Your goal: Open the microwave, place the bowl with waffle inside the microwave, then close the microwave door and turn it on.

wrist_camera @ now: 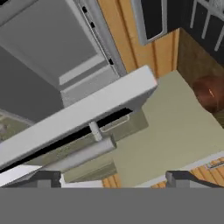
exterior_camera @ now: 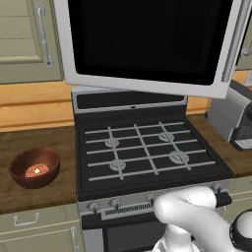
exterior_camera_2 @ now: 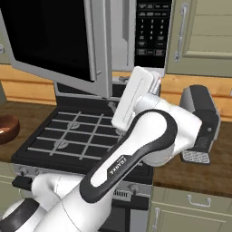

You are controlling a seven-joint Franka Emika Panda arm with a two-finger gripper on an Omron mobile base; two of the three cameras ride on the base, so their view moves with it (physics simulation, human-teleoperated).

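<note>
Swinging out over the black gas stove with pale grates [exterior_camera: 147, 150], the wide white-framed microwave door with its black glass window [exterior_camera: 147, 42] is standing open, its grey vertical bar handle [exterior_camera: 235, 42] at the free edge. Behind it, the large white-framed microwave [exterior_camera_2: 131, 34] is showing its pale open cavity and the dark keypad panel [exterior_camera_2: 153, 28] at its right. In the hand view, the two-finger gripper [wrist_camera: 113, 178] is hovering just below the door's edge and bar handle, with its dark tips spread apart and nothing between them. The small round reddish-brown bowl [exterior_camera: 34, 167] is sitting on the brown wooden counter [exterior_camera: 29, 138] to the left of the stove, with the small orange-tan bumpy waffle [exterior_camera: 37, 171] lying inside it. A dark coffee machine is standing on the counter to the stove's right.
</note>
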